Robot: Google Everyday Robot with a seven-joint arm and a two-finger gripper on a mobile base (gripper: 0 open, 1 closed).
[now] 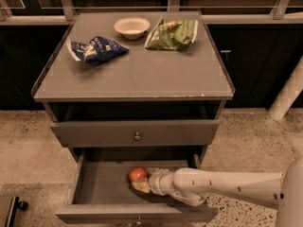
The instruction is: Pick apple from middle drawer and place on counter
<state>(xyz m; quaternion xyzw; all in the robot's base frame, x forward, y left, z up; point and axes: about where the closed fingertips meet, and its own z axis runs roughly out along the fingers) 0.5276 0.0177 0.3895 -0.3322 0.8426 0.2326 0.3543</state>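
The apple point(137, 174), small and red, lies on the floor of the open middle drawer point(102, 186), near its middle. My gripper point(142, 179) reaches into the drawer from the right on a white arm. Its tan fingers point(140, 187) are spread apart at the apple's right and front side, close against it. The apple rests on the drawer floor. The counter point(142, 77) is the grey cabinet top above.
On the counter stand a white bowl point(131, 26) at the back, a blue chip bag point(97, 49) at the left and a green chip bag point(173, 33) at the back right. A shut drawer with a knob point(137, 136) sits above the open one.
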